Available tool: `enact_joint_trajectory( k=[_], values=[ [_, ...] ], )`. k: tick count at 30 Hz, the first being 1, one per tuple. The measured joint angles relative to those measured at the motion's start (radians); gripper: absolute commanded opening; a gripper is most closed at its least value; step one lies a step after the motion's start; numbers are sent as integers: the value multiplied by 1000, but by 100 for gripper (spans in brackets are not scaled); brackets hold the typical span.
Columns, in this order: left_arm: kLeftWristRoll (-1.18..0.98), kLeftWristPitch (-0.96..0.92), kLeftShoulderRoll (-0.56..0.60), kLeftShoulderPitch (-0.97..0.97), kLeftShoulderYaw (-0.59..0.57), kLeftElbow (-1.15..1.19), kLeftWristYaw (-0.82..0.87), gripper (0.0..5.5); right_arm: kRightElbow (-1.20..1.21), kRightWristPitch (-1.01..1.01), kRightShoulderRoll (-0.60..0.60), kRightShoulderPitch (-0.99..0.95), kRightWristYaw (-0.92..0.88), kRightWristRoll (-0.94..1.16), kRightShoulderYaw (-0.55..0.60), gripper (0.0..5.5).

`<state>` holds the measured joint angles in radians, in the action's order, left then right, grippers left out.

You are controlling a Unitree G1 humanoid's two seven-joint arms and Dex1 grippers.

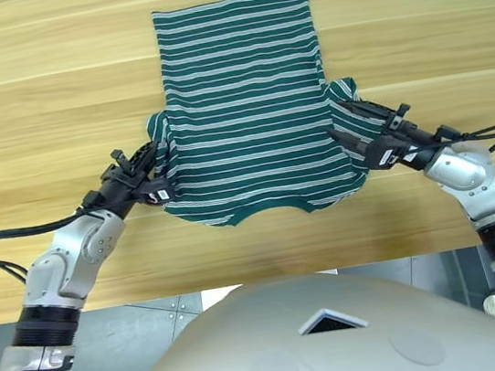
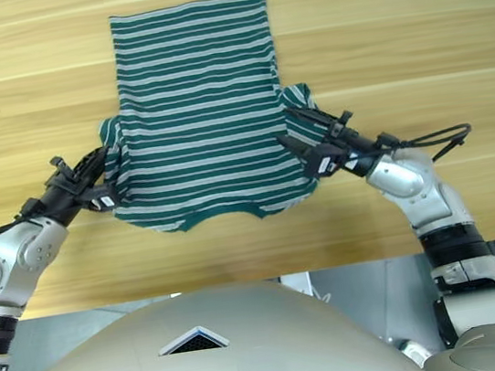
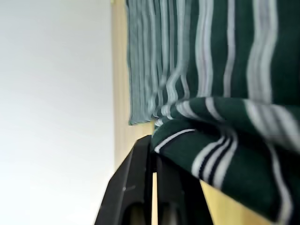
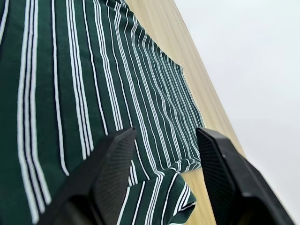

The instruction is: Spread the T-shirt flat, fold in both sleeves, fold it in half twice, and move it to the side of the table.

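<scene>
Near edge: the front edge of the desk (image 1: 77,288) ran straight across just ahead of the arms, with a band of bare wood between it and the cloth.
Collar: the neck opening (image 1: 265,209) of the green striped T-shirt (image 1: 243,85) faced the near edge, its curved rim lying flat.
Left claw: the left claw (image 1: 158,189) sat at the shirt's left shoulder edge; its fingers (image 3: 136,178) were drawn close together, pinching a fold of fabric at their tips.
Right claw: the right claw (image 1: 350,145) sat low at the right shoulder edge, fingers (image 4: 112,173) partly open with striped cloth lying under the gap and nothing clamped.
Sleeves: the left sleeve (image 1: 157,127) and the right sleeve (image 1: 345,90) were bunched against the body's sides, poking out only a little.
Body: the shirt lay lengthwise away from the robot, mostly smooth, side edges nearly straight.
Hem: the bottom hem (image 1: 231,1) was the farthest edge, lying straight and square.
Open room: bare wood stretched broadly to the left and to the right, with only a narrow strip in view beyond the hem.
</scene>
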<state>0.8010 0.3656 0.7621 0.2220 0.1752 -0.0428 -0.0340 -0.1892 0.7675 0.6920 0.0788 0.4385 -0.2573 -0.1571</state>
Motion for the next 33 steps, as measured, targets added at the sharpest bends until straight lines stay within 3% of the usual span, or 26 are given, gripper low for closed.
enact_joint_trajectory(
  k=[10, 23, 33],
  values=[
    [41, 5, -19, -35, -17, -21, 69, 2, -13, 1, 2, 0, 0, -1, -2, 237],
    [78, 86, -107, -147, 152, 53, 65, 2, -23, 3, 2, 1, 0, -1, -11, 237],
    [29, 69, -131, -182, 162, 127, 41, 174, -23, 2, 4, 7, -1, 0, -7, 237]
  ],
)
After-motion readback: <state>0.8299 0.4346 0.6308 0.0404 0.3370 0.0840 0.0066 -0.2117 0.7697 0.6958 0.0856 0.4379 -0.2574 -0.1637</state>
